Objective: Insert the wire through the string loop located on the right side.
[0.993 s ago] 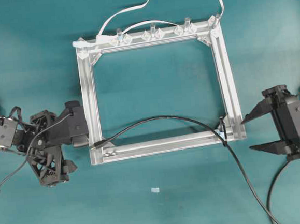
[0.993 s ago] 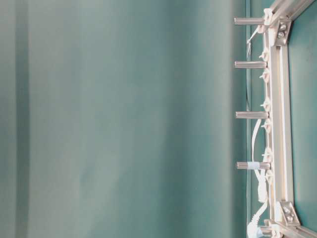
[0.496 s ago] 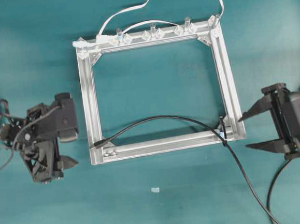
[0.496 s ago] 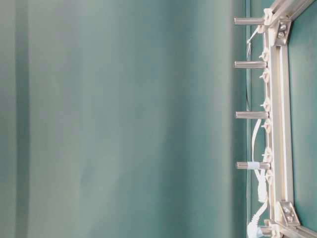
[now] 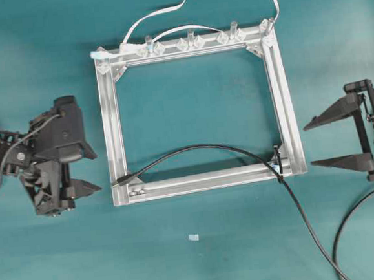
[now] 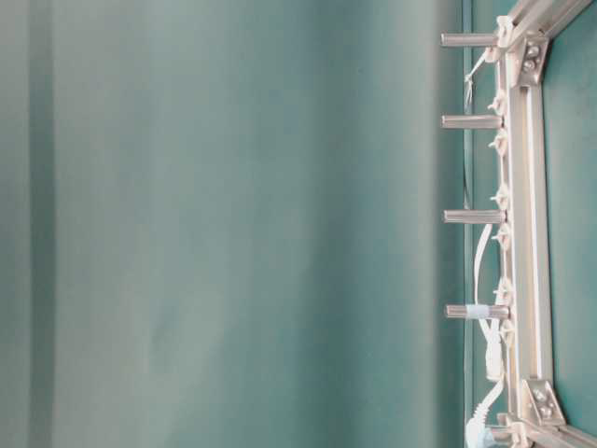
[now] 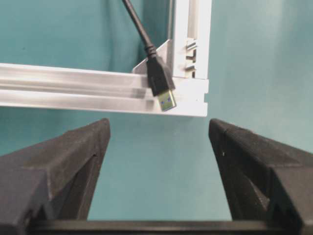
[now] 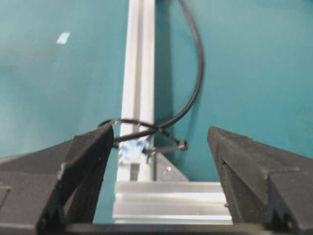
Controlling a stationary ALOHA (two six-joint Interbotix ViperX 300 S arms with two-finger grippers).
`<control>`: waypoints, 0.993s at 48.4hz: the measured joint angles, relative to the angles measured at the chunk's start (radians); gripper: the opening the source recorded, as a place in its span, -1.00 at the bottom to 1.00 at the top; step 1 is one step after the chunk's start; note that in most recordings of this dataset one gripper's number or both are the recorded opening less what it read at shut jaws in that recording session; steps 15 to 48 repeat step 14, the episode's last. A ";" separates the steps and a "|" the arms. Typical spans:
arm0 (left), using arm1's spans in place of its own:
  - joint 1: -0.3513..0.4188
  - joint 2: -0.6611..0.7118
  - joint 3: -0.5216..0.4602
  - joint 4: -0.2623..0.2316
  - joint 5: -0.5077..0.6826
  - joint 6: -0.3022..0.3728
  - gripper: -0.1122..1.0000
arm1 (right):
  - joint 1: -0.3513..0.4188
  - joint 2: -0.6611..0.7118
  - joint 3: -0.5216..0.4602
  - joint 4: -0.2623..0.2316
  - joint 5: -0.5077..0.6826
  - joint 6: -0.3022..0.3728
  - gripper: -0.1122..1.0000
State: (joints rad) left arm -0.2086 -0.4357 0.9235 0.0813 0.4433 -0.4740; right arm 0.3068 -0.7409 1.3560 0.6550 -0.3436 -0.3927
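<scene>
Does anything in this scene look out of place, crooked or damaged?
Nothing looks damaged or spilled. The only stray item is a small pale scrap lying on the mat below the aluminium frame. The wire arcs across the frame, its plug resting on the frame's corner.

I see a brushed silver aluminium frame on a matt teal desk, a smooth black rubbery wire, and matt, grainy black plastic claw fingers.
</scene>
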 measured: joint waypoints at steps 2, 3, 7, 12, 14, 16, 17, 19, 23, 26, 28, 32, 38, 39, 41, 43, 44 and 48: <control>0.003 -0.020 0.011 0.000 0.000 0.000 0.54 | -0.002 -0.008 0.003 0.000 0.012 0.000 0.71; 0.005 -0.028 0.015 0.000 0.000 0.000 0.52 | -0.002 -0.009 0.005 0.000 0.017 0.000 0.71; 0.009 -0.064 0.029 0.000 -0.006 0.000 0.42 | -0.006 -0.015 0.008 0.000 0.023 0.000 0.71; 0.011 -0.106 0.048 0.000 -0.018 0.000 0.35 | -0.017 -0.015 0.009 0.000 0.025 0.000 0.71; 0.011 -0.120 0.054 0.000 -0.023 0.000 0.34 | -0.023 -0.015 0.009 0.000 0.025 0.000 0.71; 0.011 -0.120 0.054 0.000 -0.023 0.000 0.34 | -0.023 -0.015 0.009 0.000 0.025 0.000 0.71; 0.011 -0.120 0.054 0.000 -0.023 0.000 0.34 | -0.023 -0.015 0.009 0.000 0.025 0.000 0.71; 0.011 -0.120 0.054 0.000 -0.023 0.000 0.34 | -0.023 -0.015 0.009 0.000 0.025 0.000 0.71; 0.011 -0.120 0.054 0.000 -0.023 0.000 0.34 | -0.023 -0.015 0.009 0.000 0.025 0.000 0.71; 0.011 -0.120 0.054 0.000 -0.023 0.000 0.34 | -0.023 -0.015 0.009 0.000 0.025 0.000 0.71; 0.011 -0.120 0.054 0.000 -0.023 0.000 0.34 | -0.023 -0.015 0.009 0.000 0.025 0.000 0.71; 0.011 -0.120 0.054 0.000 -0.023 0.000 0.34 | -0.023 -0.015 0.009 0.000 0.025 0.000 0.71; 0.011 -0.120 0.054 0.000 -0.023 0.000 0.34 | -0.023 -0.015 0.009 0.000 0.025 0.000 0.71; 0.011 -0.120 0.054 0.000 -0.023 0.000 0.34 | -0.023 -0.015 0.009 0.000 0.025 0.000 0.71; 0.011 -0.120 0.054 0.000 -0.023 0.000 0.34 | -0.023 -0.015 0.009 0.000 0.025 0.000 0.71; 0.011 -0.120 0.054 0.000 -0.023 0.000 0.34 | -0.023 -0.015 0.009 0.000 0.025 0.000 0.71; 0.011 -0.120 0.054 0.000 -0.023 0.000 0.34 | -0.023 -0.015 0.009 0.000 0.025 0.000 0.71; 0.011 -0.120 0.054 0.000 -0.023 0.000 0.34 | -0.023 -0.015 0.009 0.000 0.025 0.000 0.71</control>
